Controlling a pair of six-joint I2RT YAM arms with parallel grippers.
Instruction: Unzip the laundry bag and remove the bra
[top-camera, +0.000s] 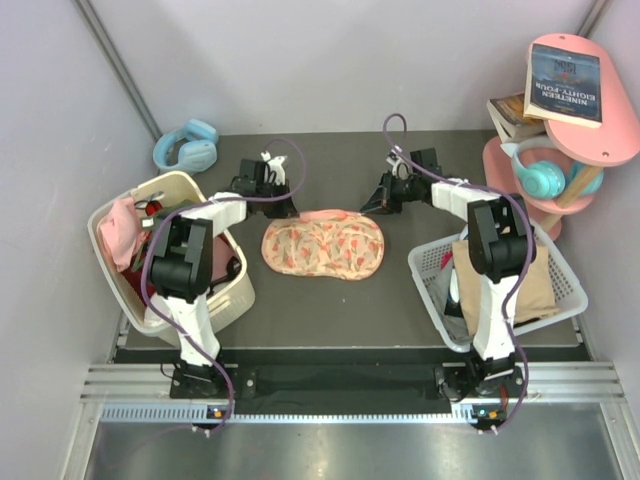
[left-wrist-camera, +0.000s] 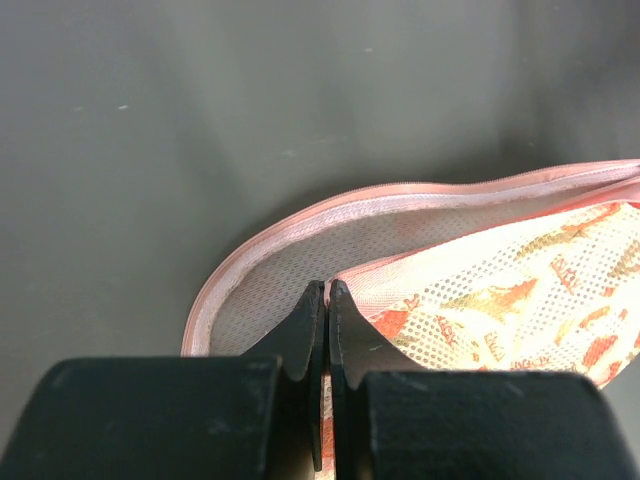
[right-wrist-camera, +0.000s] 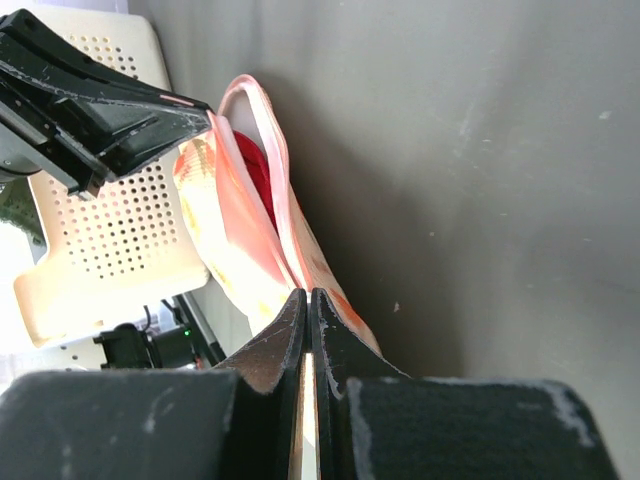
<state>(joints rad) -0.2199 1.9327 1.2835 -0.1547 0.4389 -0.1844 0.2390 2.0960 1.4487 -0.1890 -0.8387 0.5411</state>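
Note:
The laundry bag (top-camera: 322, 247) lies flat at the table's middle, cream-peach with an orange-pink print. My left gripper (top-camera: 289, 207) is shut on its far left edge. In the left wrist view the gripper (left-wrist-camera: 327, 290) pinches the printed top flap (left-wrist-camera: 500, 310), lifted off the pale mesh lining (left-wrist-camera: 280, 275) inside the pink zip trim. My right gripper (top-camera: 373, 204) is shut on the far right edge. In the right wrist view the gripper (right-wrist-camera: 308, 295) holds the bag's rim, and a strip of the deep red bra (right-wrist-camera: 255, 170) shows in the open gap.
A white basket (top-camera: 240, 290) with pink clothes stands at the left. A white basket (top-camera: 430, 262) with tan clothes stands at the right. Blue headphones (top-camera: 187, 147) lie at the far left. A pink shelf (top-camera: 600, 145) with books and teal headphones stands at the far right.

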